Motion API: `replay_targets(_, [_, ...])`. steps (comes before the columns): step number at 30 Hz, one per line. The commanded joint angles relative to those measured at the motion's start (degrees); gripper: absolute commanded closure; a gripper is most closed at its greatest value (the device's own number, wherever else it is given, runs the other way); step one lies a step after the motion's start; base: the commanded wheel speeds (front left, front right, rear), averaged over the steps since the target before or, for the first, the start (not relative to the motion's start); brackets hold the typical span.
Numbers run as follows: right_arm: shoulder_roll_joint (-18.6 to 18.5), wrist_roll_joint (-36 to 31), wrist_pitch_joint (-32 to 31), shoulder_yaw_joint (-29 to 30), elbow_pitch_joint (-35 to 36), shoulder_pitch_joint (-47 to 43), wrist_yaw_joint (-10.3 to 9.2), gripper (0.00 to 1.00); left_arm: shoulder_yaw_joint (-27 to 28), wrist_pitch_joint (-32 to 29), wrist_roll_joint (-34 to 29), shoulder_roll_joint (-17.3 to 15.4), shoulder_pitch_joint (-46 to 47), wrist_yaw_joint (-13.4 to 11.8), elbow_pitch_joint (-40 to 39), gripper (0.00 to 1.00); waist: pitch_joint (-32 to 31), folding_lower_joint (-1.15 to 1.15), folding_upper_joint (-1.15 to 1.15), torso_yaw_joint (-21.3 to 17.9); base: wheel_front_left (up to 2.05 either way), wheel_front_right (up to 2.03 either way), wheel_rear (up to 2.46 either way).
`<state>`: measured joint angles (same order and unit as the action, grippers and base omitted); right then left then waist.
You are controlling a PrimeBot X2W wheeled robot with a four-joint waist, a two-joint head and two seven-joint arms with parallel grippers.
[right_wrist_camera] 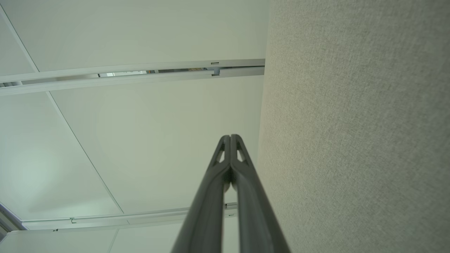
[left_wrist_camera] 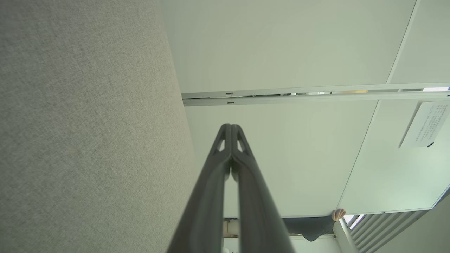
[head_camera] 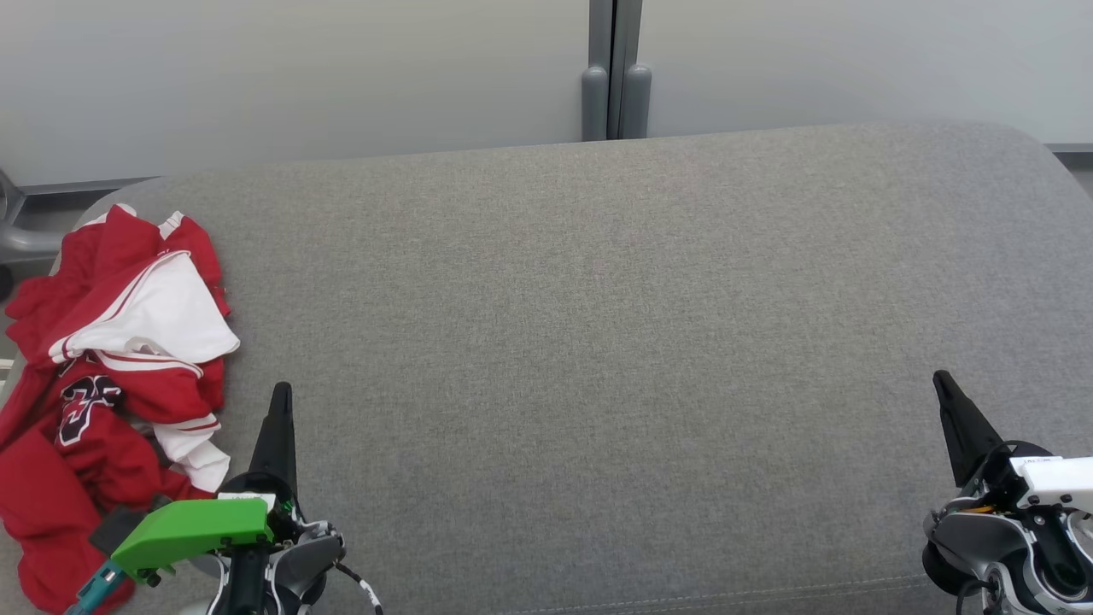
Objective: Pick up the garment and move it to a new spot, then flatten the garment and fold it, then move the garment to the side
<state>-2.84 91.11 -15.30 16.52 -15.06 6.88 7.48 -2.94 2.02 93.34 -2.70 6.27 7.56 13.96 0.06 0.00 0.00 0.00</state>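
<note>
While the crumpled red and white cloth shirt (head_camera: 111,384) lies in a heap at the left end of the big grey cloth cushion (head_camera: 598,342), the left gripper (head_camera: 280,393) sits just beside it with its two dark fingers (left_wrist_camera: 211,182) pressed tight together, holding nothing. The right gripper (head_camera: 943,380) is far off at the other end of the cushion, also squeezed tight and holding nothing. Both point toward the pale wall (head_camera: 299,77).

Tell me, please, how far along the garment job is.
Nothing looks done: the garment lies crumpled at the left edge of the cushion. Nothing is in hand: the left claw and right claw are shut, empty. Pickup, moving, flattening, folding and setting aside remain.
</note>
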Motion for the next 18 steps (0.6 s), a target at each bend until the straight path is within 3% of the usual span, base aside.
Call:
replay_targets(1, [-0.12,-0.20,-0.05,0.13,-0.09,0.33,0.03,1.00,0.10,-0.12,0.24,-0.06,0.70,0.19,-0.01,1.00,0.00,0.00,0.00,0.00,0.00,0.00,0.00])
replay_targets(18, [-0.12,-0.20,-0.04,0.13,-0.09,0.33,0.03,1.00,0.10,-0.12,0.24,-0.06,0.70,0.18,-0.01,1.00,0.00,0.00,0.00,0.00,0.00,0.00,0.00])
